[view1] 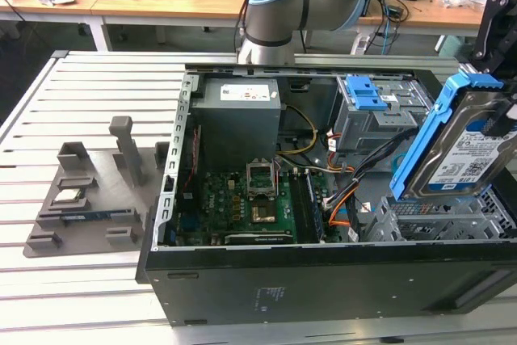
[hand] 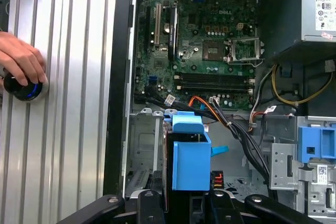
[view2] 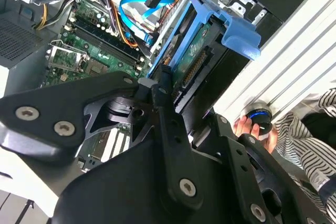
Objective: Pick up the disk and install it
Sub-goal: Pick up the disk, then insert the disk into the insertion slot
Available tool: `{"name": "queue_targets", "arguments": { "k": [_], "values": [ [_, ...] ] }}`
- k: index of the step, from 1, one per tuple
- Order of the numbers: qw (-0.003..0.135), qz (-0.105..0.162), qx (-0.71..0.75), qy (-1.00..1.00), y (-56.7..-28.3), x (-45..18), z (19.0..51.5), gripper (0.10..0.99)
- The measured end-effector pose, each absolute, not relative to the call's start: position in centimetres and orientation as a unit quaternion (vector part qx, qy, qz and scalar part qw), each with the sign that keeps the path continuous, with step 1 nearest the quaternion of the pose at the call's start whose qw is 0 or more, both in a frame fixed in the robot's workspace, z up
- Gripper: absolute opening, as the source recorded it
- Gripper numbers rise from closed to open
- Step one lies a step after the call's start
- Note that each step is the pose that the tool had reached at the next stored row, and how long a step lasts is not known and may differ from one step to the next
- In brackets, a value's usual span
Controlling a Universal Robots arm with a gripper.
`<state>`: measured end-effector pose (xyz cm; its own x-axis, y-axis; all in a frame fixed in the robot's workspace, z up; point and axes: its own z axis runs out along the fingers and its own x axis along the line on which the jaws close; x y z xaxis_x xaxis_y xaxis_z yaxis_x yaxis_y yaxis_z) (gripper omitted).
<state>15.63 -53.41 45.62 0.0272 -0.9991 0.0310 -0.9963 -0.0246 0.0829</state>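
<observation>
- The flat silver metal hard drive with the white-and-blue label and blue plastic bracket rails, aka the disk, is up in the air. It's tilted steeply over the corner of the open black computer case on the exterior view's right.
- The black gripper is clamped on the disk. In the second wrist view its fingers press against the drive's sides, connector edge facing the camera.
- The disk's lower end sits right by the perforated grey metal drive cage. Can't tell if it's touching, but it isn't seated flat.
- The green motherboard lies in the case floor, on the exterior view's left of the cage.
- Outside the case, on the exterior view's left, a grey plastic parts tray holds a small square silver chip.
- A person's hand rests on a black round knob with a blue ring on the slatted aluminium table.
</observation>
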Motion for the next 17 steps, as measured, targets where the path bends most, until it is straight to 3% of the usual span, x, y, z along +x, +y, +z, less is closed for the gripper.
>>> {"name": "queue_targets", "arguments": {
  "k": [17],
  "values": [
    [0.04,-0.019,0.697,-0.716,-53.41,15.95,44.71,0.349]
  ]
}}
